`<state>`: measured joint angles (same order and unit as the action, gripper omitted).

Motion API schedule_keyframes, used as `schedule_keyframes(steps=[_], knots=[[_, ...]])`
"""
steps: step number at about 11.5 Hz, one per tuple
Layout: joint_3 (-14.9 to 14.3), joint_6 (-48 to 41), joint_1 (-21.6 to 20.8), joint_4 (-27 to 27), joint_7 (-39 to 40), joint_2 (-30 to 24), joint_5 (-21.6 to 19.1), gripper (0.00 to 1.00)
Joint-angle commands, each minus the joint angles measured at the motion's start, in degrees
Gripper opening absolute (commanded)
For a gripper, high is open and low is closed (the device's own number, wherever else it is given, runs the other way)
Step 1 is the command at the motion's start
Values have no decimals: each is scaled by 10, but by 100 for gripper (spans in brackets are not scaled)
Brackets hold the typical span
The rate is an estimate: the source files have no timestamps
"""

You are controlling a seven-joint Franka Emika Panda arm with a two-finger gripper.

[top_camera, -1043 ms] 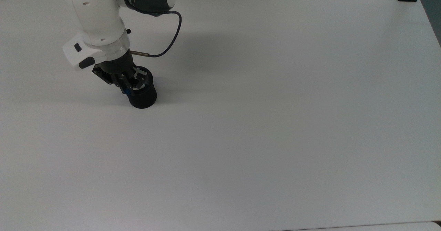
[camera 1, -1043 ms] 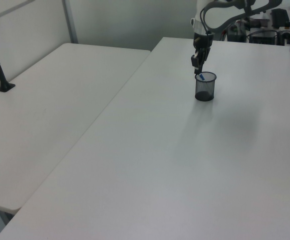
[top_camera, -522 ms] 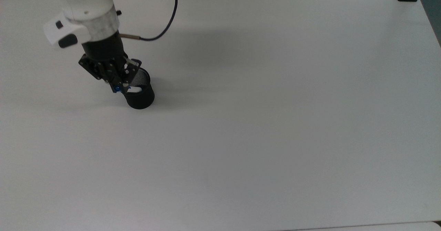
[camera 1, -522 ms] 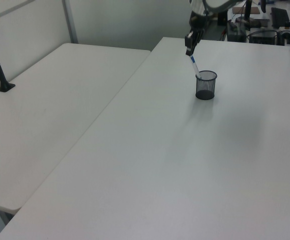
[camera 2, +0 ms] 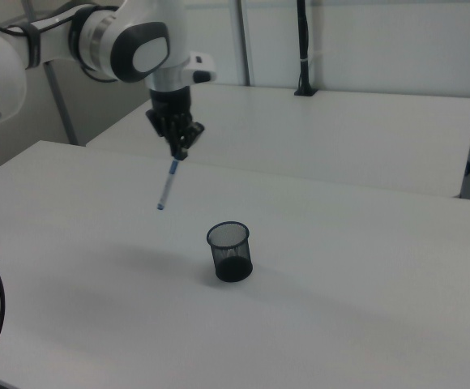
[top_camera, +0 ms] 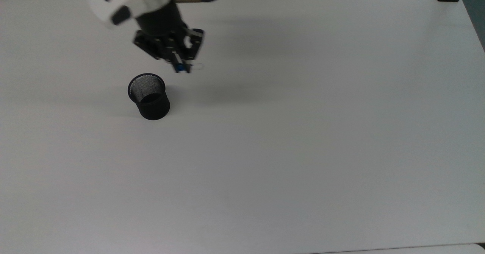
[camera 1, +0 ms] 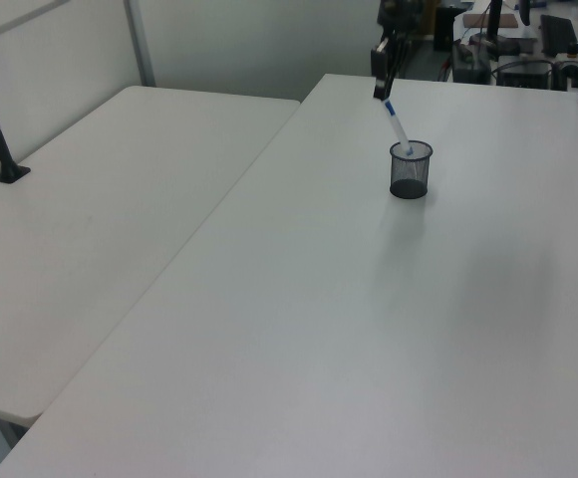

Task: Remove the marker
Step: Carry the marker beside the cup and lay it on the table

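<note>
— Where is your marker (camera 2: 168,185) right now?

— It hangs in the air, pinched at its upper end by your gripper (camera 2: 180,151). In the right view it slants down and toward the right view's left, its lower tip well above the table (camera 2: 365,308) and clear of the cup (camera 2: 230,251).

— So the fingers are clenched on it?

— Yes, you have them clamped on the top of the marker (camera 1: 395,119). In the left view the gripper (camera 1: 380,88) sits up and to the left view's left of the cup (camera 1: 410,169), and the white barrel with its blue band slopes down toward the cup's rim; from that angle the tip lines up with the rim, but the right view shows it apart.

— And from above?

— In the top view your gripper (top_camera: 181,65) is past the cup (top_camera: 148,96), toward the far edge and to the top view's right of it. A bit of blue from the marker (top_camera: 182,68) peeks out between the fingers. The cup stands upright on the white table (top_camera: 303,133).
</note>
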<state>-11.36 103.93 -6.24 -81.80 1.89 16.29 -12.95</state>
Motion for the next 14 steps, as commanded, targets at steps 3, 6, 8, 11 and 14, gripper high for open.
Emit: schedule_keyframes(steps=[3, 6, 8, 11, 14], knots=[[0, -7, -84, -27, -38, 73, 2, 9], [1, 0, -92, -27, -39, 115, 6, 10], [1, 0, -92, -27, -38, 117, 9, 20], [1, 1, -91, -27, -35, 118, 27, 60], [1, -2, -90, -27, -38, 106, 50, 94]])
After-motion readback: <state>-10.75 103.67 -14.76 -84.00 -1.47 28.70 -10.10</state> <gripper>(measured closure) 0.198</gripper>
